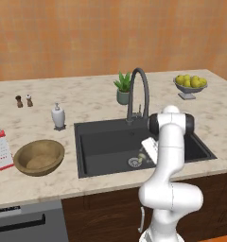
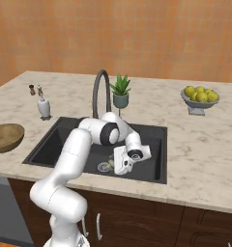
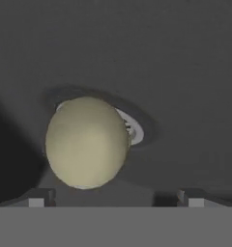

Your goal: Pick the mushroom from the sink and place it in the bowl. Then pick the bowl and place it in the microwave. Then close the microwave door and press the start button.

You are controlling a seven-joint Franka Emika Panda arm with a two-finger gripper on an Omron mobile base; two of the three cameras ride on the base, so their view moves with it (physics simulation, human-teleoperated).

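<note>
Down in the sink [image 1: 106,142], the gripper [image 3: 115,197] hangs just above the mushroom [image 3: 86,142], its fingers spread wide with the pale cap between them and nothing pinched. The mushroom lies on the basin floor, partly over the round drain [image 3: 132,129]. The wooden bowl [image 1: 39,157] sits on the counter [image 1: 87,101] left of the sink

Mushroom [image 3: 86,142] pale cream-yellow, plain. Sink [image 1: 101,142] dark grey w/ metal drain [image 3: 132,129]; faucet [image 1: 139,90] dark. Bowl [image 1: 39,157] brown wood, lighter grainy inside. Countertop [image 1: 87,99] beige, marbled. Wall [image 1: 110,33] orange-tan, mottled. Fruit [image 1: 191,81] yellow-green in grey dish [image 1: 187,93]. Plant [image 1: 123,82] green, pot grey-green. Soap dispenser [image 1: 58,116] white. Arm [image 1: 170,160] white, dark joints.
</note>
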